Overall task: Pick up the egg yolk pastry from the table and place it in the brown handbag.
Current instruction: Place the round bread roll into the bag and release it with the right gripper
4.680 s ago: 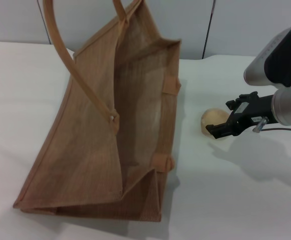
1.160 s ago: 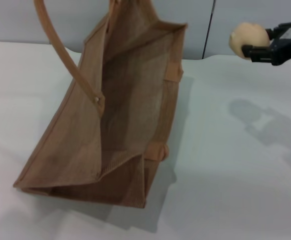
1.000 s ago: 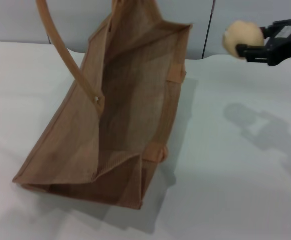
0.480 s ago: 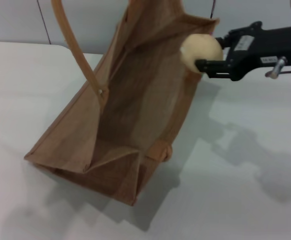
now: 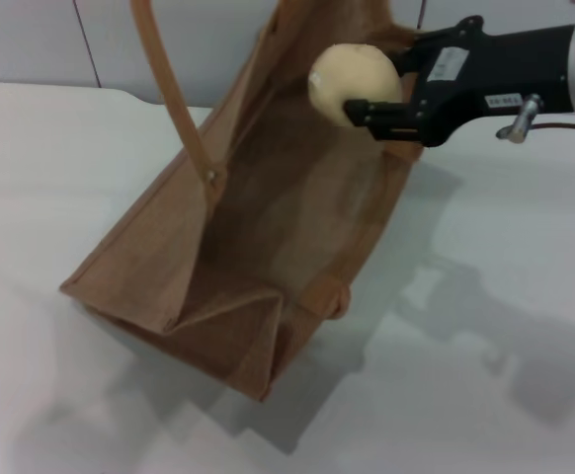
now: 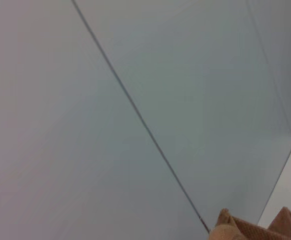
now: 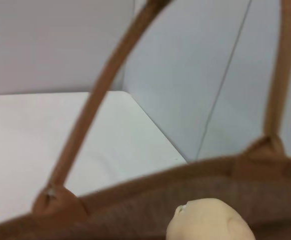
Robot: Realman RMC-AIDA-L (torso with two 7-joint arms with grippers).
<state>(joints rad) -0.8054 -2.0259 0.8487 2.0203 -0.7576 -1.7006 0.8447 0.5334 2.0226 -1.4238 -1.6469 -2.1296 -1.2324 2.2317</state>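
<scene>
Right claw (image 5: 367, 99): black, reaching in from the right side of the head view, its fingers clamped on the egg yolk pastry (image 5: 353, 81) and holding it in the air.
Egg yolk pastry: pale yellow ball, raised off the bench, over the far right part of the bag's open mouth, just inside the line of the right rim. In the right wrist view it (image 7: 210, 220) sits at the lower edge with the woven rim just behind it.
Brown handbag (image 5: 258, 247): tan woven tote hanging by its handle above the bench (image 5: 50, 178), leaning, mouth wide open toward the camera. The interior is visible down to the folded bottom.
Bag edges: the right rim runs directly under the claw's fingers; the left rim carries a strap rivet where the near handle (image 5: 169, 89) joins. The far rim is cut off by the top of the head view.
Handles: the near strap arches up on the left side of the mouth, apart from the pastry. In the right wrist view two straps (image 7: 105, 85) rise on either side, with open space between them above the pastry.
Open room: wide bare bench lies to the left and right of the bag.
Left claw: out of the head view; its wrist camera shows only wall panels and a corner of the bag (image 6: 250, 227); the claw is nearly closed.
</scene>
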